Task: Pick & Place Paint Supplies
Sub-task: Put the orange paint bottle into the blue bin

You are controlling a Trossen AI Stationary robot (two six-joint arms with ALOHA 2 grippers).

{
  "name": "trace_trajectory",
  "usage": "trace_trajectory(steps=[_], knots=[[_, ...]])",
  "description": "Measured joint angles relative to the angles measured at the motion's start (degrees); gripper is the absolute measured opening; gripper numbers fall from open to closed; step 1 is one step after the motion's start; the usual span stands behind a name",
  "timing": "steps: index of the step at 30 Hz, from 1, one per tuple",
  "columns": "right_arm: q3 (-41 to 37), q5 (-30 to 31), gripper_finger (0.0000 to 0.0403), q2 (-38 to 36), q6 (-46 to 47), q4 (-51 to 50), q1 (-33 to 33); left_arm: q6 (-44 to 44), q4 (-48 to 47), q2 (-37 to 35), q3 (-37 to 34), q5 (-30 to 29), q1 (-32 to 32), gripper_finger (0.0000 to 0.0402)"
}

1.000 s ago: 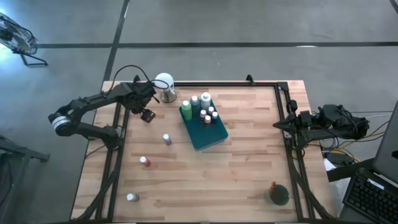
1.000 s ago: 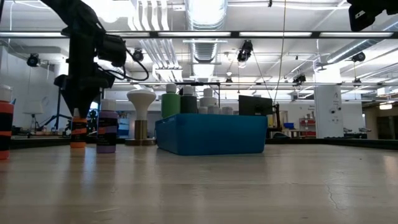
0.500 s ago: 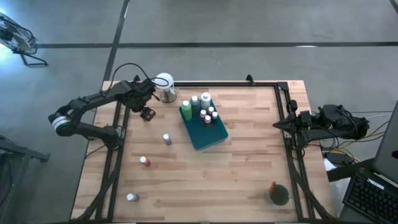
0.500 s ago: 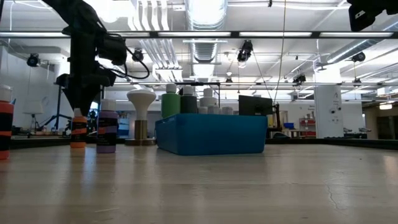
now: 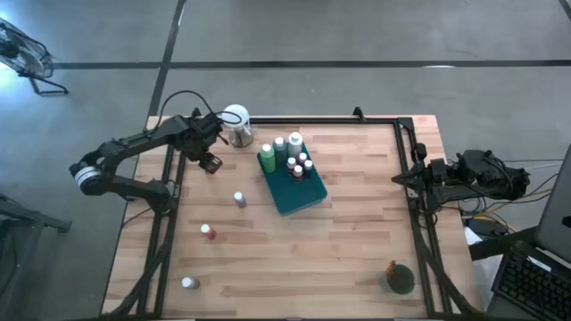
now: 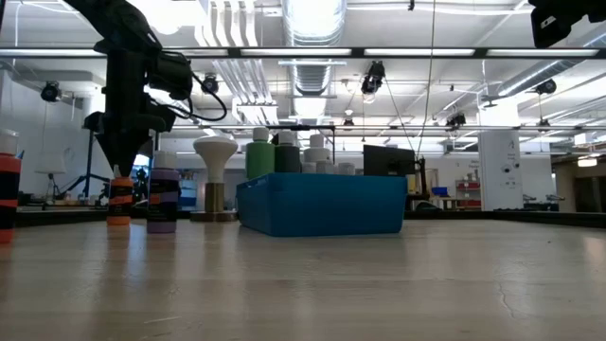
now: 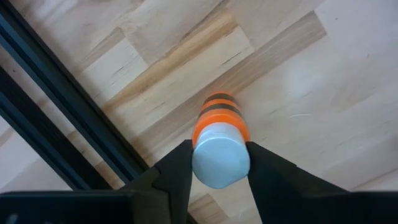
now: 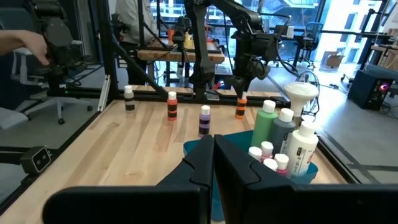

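Orange bottle [image 7: 219,146] on seemingly wooden table [image 5: 357,241]

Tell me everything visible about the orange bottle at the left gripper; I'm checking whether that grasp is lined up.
The orange bottle is small and plastic-looking, with dark bands and a white cap. It stands upright on the wooden table, near the far-left edge, beside the black frame rail. The left gripper straddles its cap from above, one finger on each side, close against it; whether they press it yet is unclear.

No readable text, label, brand, number or sign anywhere: bottles [image 8: 285,133], teal tray [image 6: 322,203] and tabletop [image 5: 357,232] show no legible print.
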Motion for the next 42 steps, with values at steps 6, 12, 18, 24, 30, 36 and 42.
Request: trace_trajectory(steps=[6, 12, 18, 24, 30, 36, 42], knots=[[0.0, 0.0, 0.0008, 0.0, 0.0, 0.0, 0.0, 0.7, 1.2, 0.0, 0.0, 0.0, 0.0, 0.0129], [0.0, 0.0, 0.0008, 0.0, 0.0, 0.0, 0.0, 1.3, -0.2, 0.0, 0.2, 0.1, 0.0, 0.0128], [0.0, 0.0, 0.0008, 0.0, 0.0, 0.0, 0.0, 2.3, -3.5, 0.0, 3.8, 0.4, 0.0, 0.0126], [0.0, 0.0, 0.0008, 0.0, 0.0, 0.0, 0.0, 2.3, -6.4, 0.0, 7.9, 0.2, -0.6, 0.0125], [0.0, 0.0, 0.0008, 0.0, 0.0, 0.0, 0.0, 1.9, -8.4, 0.0, 11.5, 0.4, -2.1, 0.0125], [0.0, 0.0, 0.0008, 0.0, 0.0, 0.0, 0.0, 0.4, -10.3, 0.0, 15.1, 1.3, -4.9, 0.0125], [0.0, 0.0, 0.0008, 0.0, 0.0, 0.0, 0.0, -0.7, -11.1, 0.0, 18.8, 2.0, -9.5, 0.0125]])
